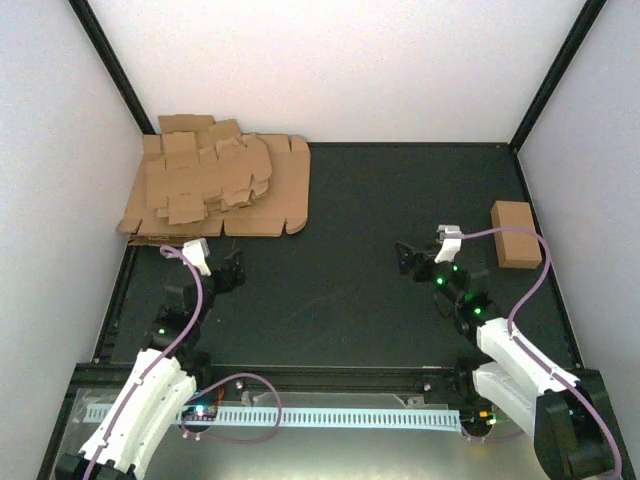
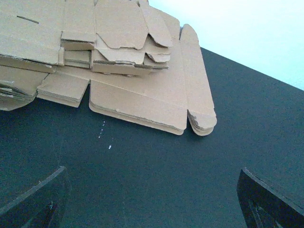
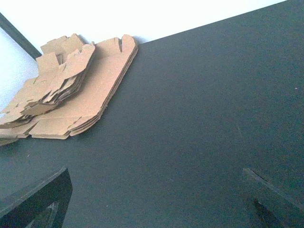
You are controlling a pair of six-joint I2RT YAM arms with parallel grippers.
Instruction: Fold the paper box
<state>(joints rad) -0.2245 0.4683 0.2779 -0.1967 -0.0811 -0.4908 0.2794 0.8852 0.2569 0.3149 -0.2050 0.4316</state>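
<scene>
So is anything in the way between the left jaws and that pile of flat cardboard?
No, nothing visible. Only bare black table lies between the open left jaws and the cardboard pile.

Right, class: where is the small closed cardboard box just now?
In the top view the closed box sits at the right edge of the black mat, a little to the right of the right hand.

Cardboard heap [image 2: 142, 90] partly beyond the left wrist view's top and left edges, bottom layers hidden.
</scene>
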